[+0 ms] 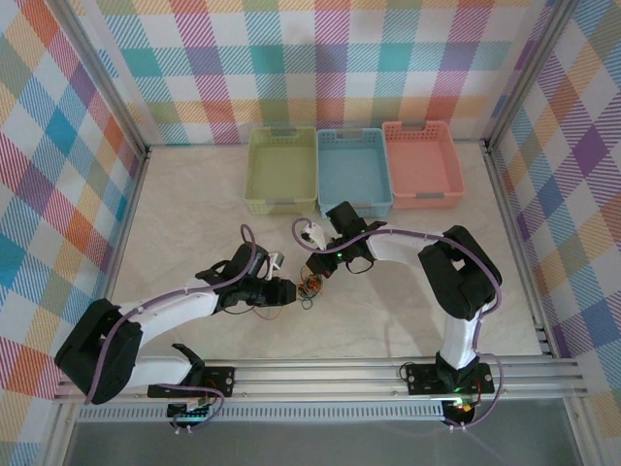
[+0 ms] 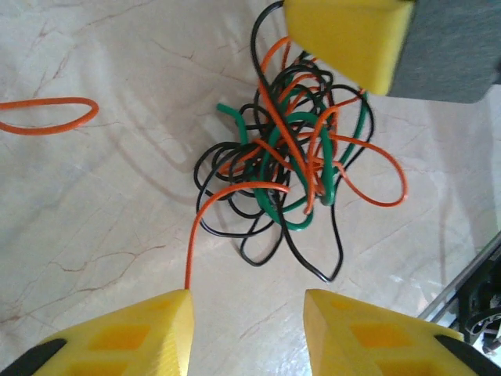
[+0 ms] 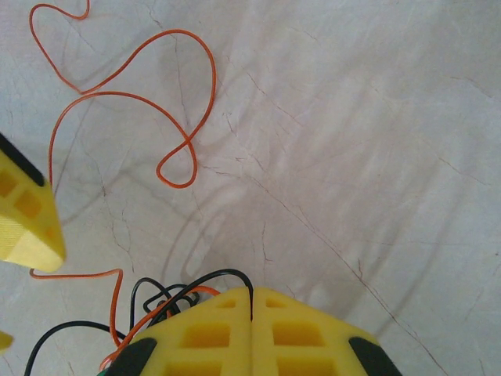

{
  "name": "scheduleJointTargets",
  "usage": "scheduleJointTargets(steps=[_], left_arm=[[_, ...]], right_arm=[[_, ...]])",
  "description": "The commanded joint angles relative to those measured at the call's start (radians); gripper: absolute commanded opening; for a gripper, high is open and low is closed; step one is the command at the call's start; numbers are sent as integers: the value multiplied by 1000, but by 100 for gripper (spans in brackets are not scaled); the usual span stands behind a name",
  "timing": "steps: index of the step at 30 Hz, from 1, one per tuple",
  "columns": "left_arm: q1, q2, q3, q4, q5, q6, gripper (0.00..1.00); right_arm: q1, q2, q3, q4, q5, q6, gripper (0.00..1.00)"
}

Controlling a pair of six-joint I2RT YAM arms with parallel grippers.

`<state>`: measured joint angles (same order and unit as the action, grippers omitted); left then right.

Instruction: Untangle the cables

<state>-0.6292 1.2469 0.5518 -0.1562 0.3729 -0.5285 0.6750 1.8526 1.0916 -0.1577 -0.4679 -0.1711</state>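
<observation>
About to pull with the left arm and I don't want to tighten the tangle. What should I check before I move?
1. Right gripper shut on cables: ok, a black strand enters its closed fingers.
2. Left gripper open: ok.
3. Orange strand free of left finger: cannot tell, it meets the fingertip.
4. Cables separated: not ok, tangled.
</observation>
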Motion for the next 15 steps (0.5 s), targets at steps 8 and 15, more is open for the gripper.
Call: scheduleJointTargets(steps=[8,15], left_arm=[[9,-8,-19,-61,-60,9,43],[4,63,26,-60,-33,14,34]], right_arm=[[-2,-4,1,2,-8,8,0],[-2,-1,4,-2,-7,8,0]])
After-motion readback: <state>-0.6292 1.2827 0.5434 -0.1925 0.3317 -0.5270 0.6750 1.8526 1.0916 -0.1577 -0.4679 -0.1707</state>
